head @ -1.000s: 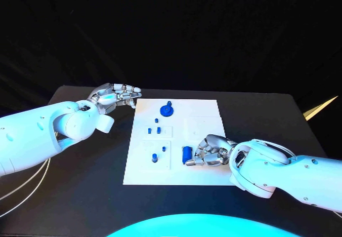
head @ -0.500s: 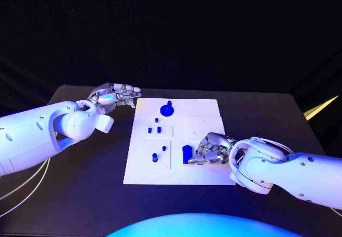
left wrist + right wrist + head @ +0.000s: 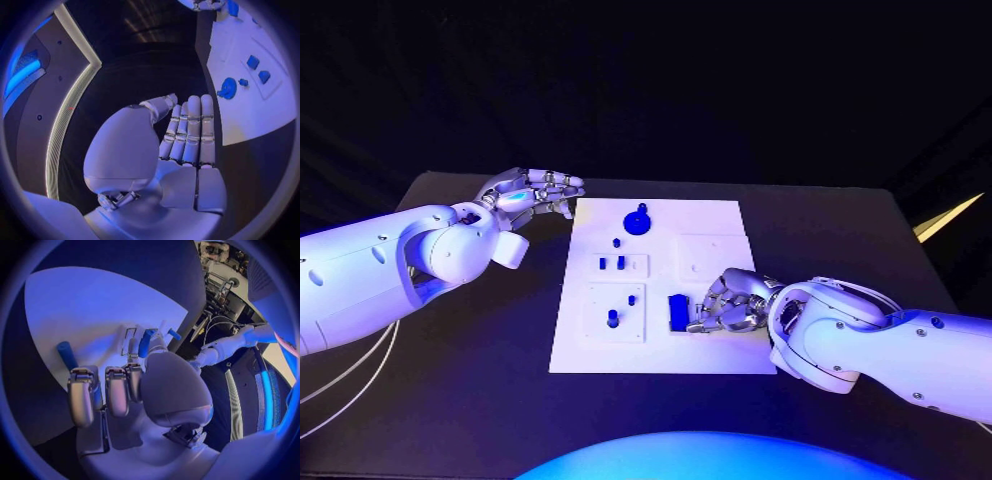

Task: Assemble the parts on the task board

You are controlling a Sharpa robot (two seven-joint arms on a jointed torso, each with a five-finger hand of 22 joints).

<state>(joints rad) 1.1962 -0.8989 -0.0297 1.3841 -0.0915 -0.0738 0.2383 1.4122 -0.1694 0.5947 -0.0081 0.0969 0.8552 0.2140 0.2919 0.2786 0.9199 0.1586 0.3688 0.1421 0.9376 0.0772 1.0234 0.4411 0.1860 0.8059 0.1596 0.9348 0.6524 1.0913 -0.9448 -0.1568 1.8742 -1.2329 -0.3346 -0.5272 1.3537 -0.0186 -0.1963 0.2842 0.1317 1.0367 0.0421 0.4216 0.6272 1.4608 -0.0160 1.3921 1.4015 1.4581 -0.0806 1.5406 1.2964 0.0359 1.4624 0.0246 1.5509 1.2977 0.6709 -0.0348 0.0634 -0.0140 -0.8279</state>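
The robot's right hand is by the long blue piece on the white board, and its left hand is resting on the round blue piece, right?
Not quite. The head view shows the left hand off the task board, apart from the round blue piece. The right hand is by the long blue piece.

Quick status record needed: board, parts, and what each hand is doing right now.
task board: white plate mid-table
round part: blue disc at the board's far end
small parts: blue pegs in the middle, another nearer
left hand: off the board's far left corner, holds nothing, fingers together
right hand: on the board's near right, at a blue block; grip unclear
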